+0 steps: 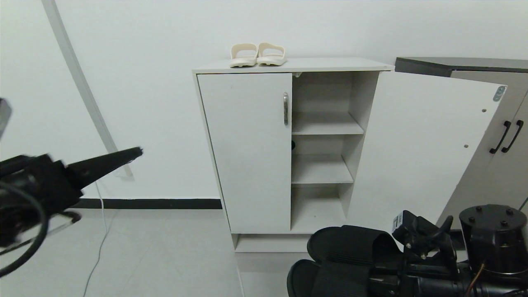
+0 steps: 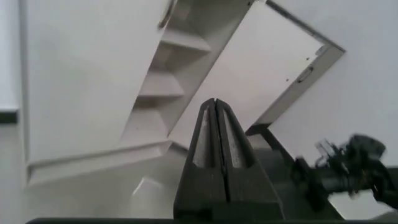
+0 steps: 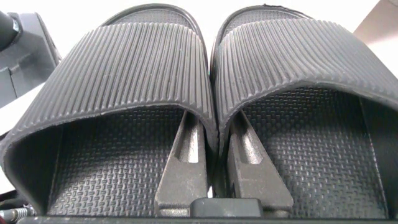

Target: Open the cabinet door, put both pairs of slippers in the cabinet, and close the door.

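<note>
Against a white wall [image 1: 144, 62], the cabinet [image 1: 247, 152] stands open. My right hand [image 3: 214, 121] pinches both black slippers [image 1: 350, 247]; I'd slide them in level.

The black slippers [image 1: 350, 251] run off the head view's bottom edge.

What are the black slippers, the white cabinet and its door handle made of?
The black slippers look like soft rubber or foam: they are matte, with ribbed straps and bumpy textured footbeds. The cabinet looks like white laminated board, smooth and flat with thin panel edges, though it could be painted wood. The handle seems to be metal, since it shines silver.
</note>
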Motion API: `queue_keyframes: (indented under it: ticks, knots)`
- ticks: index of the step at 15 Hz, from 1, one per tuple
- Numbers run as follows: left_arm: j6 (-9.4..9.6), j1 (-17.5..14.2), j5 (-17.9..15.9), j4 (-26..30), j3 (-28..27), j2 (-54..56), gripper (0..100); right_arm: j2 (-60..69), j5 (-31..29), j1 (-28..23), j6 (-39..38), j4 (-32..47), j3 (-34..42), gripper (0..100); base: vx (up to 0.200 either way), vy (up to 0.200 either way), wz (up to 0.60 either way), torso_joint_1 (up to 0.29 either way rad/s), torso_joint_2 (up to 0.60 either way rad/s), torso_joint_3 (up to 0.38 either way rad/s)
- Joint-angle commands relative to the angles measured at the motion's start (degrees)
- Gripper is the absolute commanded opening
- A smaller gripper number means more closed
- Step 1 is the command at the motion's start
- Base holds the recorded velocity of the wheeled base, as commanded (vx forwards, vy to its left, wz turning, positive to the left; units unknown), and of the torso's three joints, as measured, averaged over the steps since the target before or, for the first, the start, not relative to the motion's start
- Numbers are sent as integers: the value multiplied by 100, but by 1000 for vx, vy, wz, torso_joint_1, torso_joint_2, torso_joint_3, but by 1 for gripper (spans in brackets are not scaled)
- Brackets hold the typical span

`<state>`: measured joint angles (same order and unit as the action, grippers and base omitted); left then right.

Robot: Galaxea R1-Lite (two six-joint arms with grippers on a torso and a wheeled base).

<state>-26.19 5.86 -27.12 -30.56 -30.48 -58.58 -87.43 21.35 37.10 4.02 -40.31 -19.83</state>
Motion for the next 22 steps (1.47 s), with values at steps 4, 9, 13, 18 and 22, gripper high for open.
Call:
queue_keyframes:
  ticks: [4, 9, 13, 18, 22]
  knots:
    - [896, -973, 1754, 3417, 815, 3819, 0, -178, -34, -36, -33, -3, -117, 0, 0, 0, 0, 0, 0, 0]
    - [1801, -973, 2704, 3390, 1677, 4504, 0, -327, -350, -36, -60, -3, -319, 0, 0, 0, 0, 0, 0, 0]
    - [2162, -876, 2668, 3390, 2512, 5269, 0, -714, -1036, -9, -367, -12, -627, 0, 0, 0, 0, 0, 0, 0]
    - [2786, -586, 2668, 3065, 2933, 5858, 0, -1540, -2398, 193, -965, -381, -1286, 0, 0, 0, 0, 0, 0, 0]
    - [2935, -586, 2677, 3074, 3048, 5858, 0, -2867, -4560, 483, -1404, -1049, -2279, 0, 0, 0, 0, 0, 0, 0]
